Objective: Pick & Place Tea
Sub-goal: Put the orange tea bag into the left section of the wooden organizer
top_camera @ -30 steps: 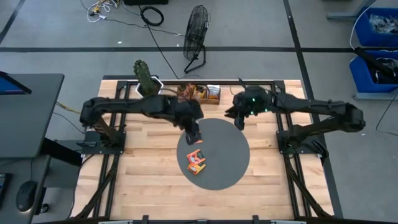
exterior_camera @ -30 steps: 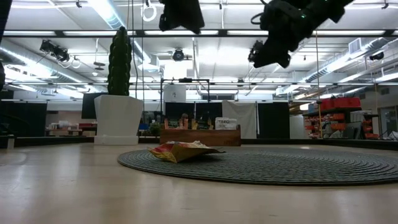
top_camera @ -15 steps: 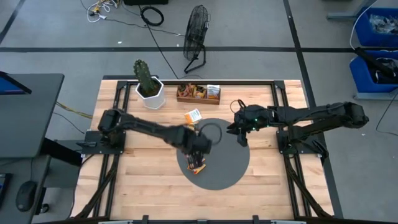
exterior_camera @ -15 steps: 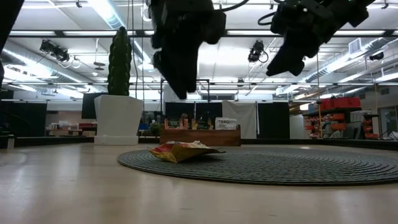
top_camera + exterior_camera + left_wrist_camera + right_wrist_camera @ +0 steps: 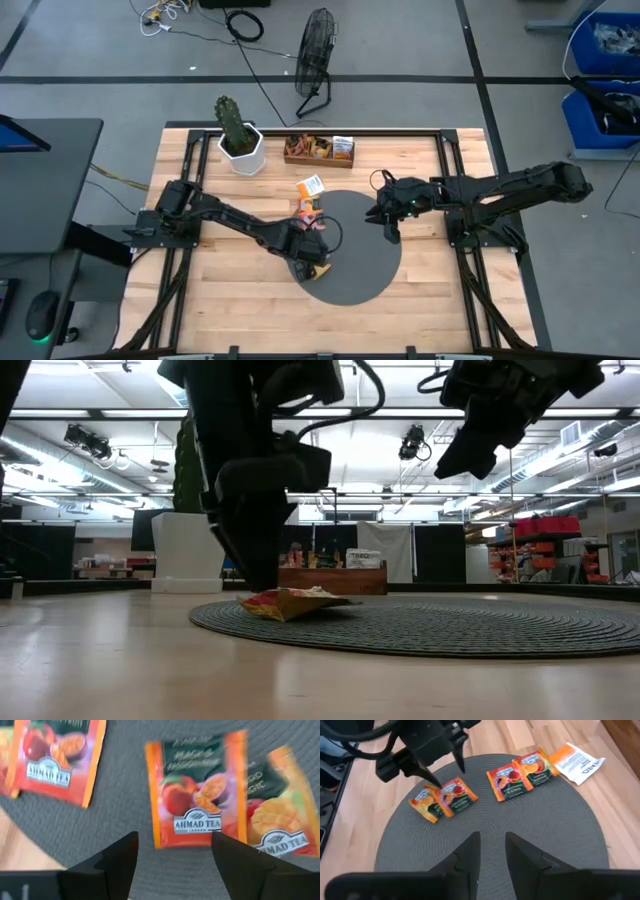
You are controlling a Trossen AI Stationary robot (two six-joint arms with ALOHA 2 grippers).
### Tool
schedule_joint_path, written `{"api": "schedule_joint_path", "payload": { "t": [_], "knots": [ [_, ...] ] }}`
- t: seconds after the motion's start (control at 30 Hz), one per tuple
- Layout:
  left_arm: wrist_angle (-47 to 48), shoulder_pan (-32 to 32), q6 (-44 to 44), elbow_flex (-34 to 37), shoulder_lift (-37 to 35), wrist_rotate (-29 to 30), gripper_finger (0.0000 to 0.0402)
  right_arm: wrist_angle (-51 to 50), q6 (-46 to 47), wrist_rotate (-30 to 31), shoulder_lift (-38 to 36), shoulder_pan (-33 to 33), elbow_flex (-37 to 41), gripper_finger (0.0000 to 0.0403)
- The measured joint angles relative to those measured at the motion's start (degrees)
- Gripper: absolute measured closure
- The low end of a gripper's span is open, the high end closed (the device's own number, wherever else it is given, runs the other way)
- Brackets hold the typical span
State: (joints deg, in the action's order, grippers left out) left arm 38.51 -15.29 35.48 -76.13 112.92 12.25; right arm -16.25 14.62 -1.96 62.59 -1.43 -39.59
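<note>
Orange sachet (image 5: 196,795) is being approached by left pincer (image 5: 172,857), fingers spread; closing on it is being called for next.

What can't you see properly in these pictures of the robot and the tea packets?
- Low view: the left claw hides part of the tea sachets, so their number cannot be counted there.
- High view: the left arm covers the sachets on the grey mat.
- Left wrist view: the mango sachet is blurred and cut by the edge.
- High view: the wooden tray contents are too small to tell.
</note>
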Motion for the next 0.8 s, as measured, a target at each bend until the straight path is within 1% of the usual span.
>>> {"api": "schedule_joint_path", "payload": {
  "t": [0.2, 0.3, 0.43, 0.53, 0.67, 0.8],
  "knots": [
    [-2.88, 0.17, -1.90, 0.89, -0.02, -0.03, 0.0145, 0.00, 0.99, 0.00, 0.02, -0.57, 0.00, 0.0305],
    [-3.86, 0.64, -2.20, 0.82, -0.02, -1.46, 0.0145, 0.01, 0.99, 0.03, 0.02, -0.57, 0.00, 0.0305],
    [-4.90, 1.41, -4.18, 0.80, 0.23, -2.60, 0.0145, 0.13, 0.97, 2.10, 0.02, -0.57, 0.00, 0.0305],
    [-5.18, 2.01, -4.24, 1.15, 0.92, -3.65, 0.0145, 0.22, 0.99, 3.06, 0.04, -0.57, 0.00, 0.0305],
    [-8.94, 2.69, -3.72, 3.56, 0.87, -7.07, 0.0145, 0.45, 1.06, 3.05, 0.04, -0.57, 0.00, 0.0305],
    [-9.40, 2.64, -2.93, 4.13, 0.70, -6.98, 0.0148, 0.63, 1.43, 3.05, 0.04, -0.57, 0.00, 0.0305]
  ]
}}
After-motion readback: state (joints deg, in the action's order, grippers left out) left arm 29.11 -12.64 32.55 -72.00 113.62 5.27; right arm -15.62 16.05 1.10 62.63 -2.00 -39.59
